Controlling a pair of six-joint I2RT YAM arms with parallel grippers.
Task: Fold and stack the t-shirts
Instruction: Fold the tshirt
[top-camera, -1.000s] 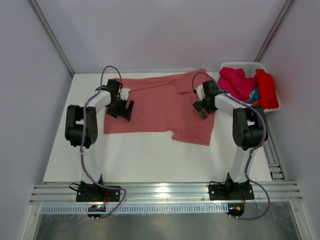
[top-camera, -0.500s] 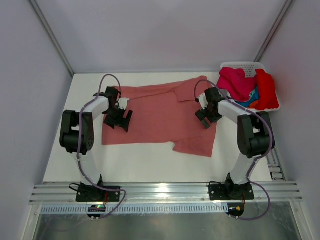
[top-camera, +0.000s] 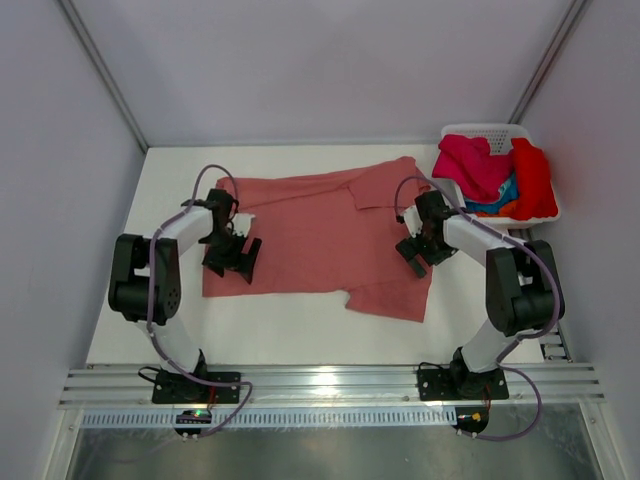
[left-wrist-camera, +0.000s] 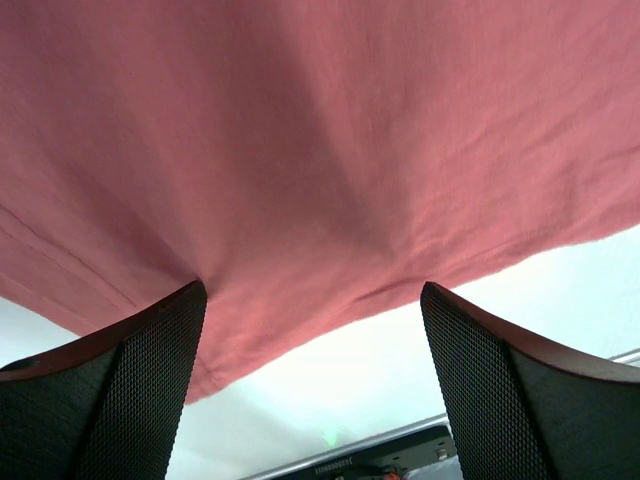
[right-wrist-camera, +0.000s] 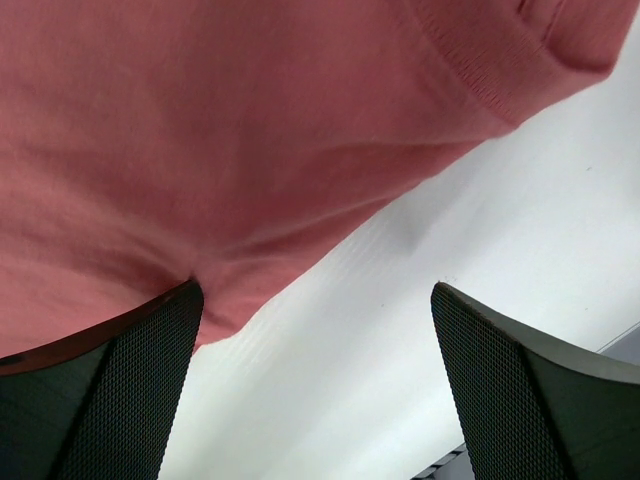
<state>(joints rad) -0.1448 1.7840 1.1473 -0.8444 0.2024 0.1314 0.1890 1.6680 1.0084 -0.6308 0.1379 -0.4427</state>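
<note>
A salmon t-shirt (top-camera: 320, 230) lies spread flat on the white table (top-camera: 290, 330). My left gripper (top-camera: 232, 258) stands open over its left side near the lower hem. In the left wrist view the gripper (left-wrist-camera: 312, 292) straddles the hem of the salmon cloth (left-wrist-camera: 320, 130), nothing held. My right gripper (top-camera: 421, 252) is open at the shirt's right edge. In the right wrist view the gripper (right-wrist-camera: 315, 292) has one fingertip (right-wrist-camera: 150, 340) on the salmon cloth (right-wrist-camera: 200, 120) and the other over bare table. More t-shirts fill the basket: magenta (top-camera: 470, 165), red (top-camera: 536, 180), blue (top-camera: 505, 193).
The white plastic basket (top-camera: 490, 131) stands at the back right corner. Grey walls close in both sides and the back. An aluminium rail (top-camera: 320, 385) carrying both arm bases runs along the near edge.
Both grippers have moved toward the near edge along the shirt's sides, staying open. The salmon shirt has slid a little nearer with them.
</note>
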